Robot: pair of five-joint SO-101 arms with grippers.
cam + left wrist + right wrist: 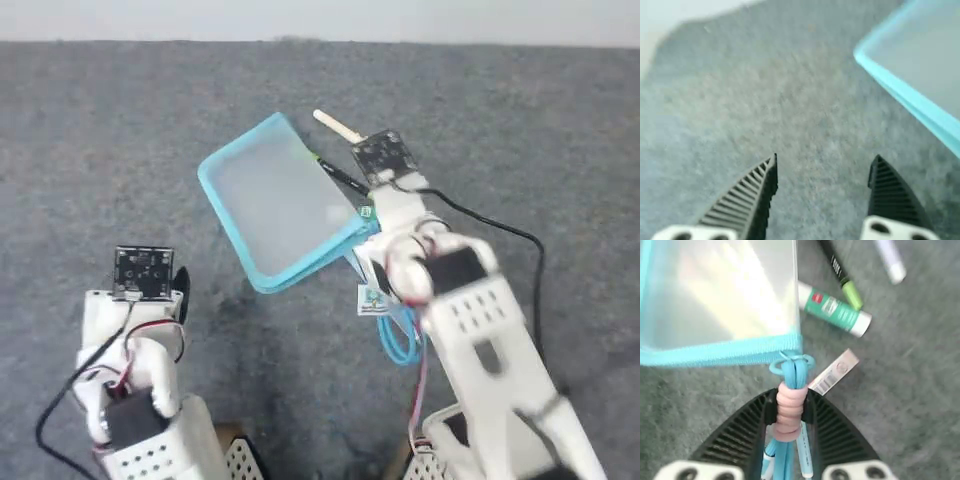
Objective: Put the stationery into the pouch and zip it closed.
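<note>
The pouch (pixel 715 295) was raised at one corner above the desk (pixel 920 390) with the pink coil (pixel 790 412) on its cord (pixel 791 371) clamped in the right hand (pixel 790 397), seemingly to steady it, while the glue stick (pixel 835 315) and marker (pixel 837 270) were seen just beside it and the left hand (pixel 822 172) was held apart, empty, nearby.

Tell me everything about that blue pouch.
The pouch is flat, a frosted translucent panel edged in turquoise fabric, held askew with one corner raised above the grey table. From one corner runs a blue cord with a pink bead, gripped by the jaws of the right gripper. A green glue stick lies against its edge.
</note>
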